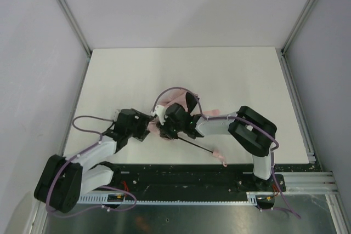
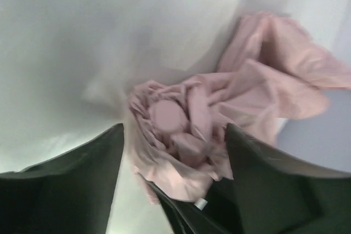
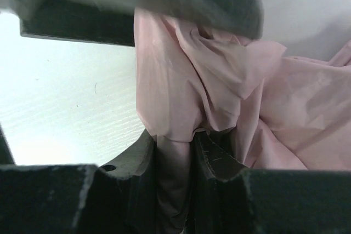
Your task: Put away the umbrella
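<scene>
Left: we list the left gripper (image 1: 148, 126) over the table (image 1: 120, 75), left of its middle and nearer the near edge than the far one. Its fingers (image 2: 71, 184) stand apart, one on each side of a pink fabric bundle. A purple cable (image 1: 82, 121) loops from its arm toward the left edge.

Middle: we list the umbrella (image 2: 181, 135), pale pink and crumpled. It lies between the two grippers, which hide most of it from above.

Next: we list the right gripper (image 3: 175, 138), just beside the left one. Its fingers are nearly together, clamped on a fold of the pink fabric. A dark blurred block crosses the top of its wrist view; we cannot tell what it is.

Right: the black shaft (image 1: 194, 144) slants toward the near edge. It ends in the pink handle (image 1: 220, 157), close by the black base rail (image 1: 181, 176). More pink fabric shows beside the right forearm (image 1: 219, 127).
</scene>
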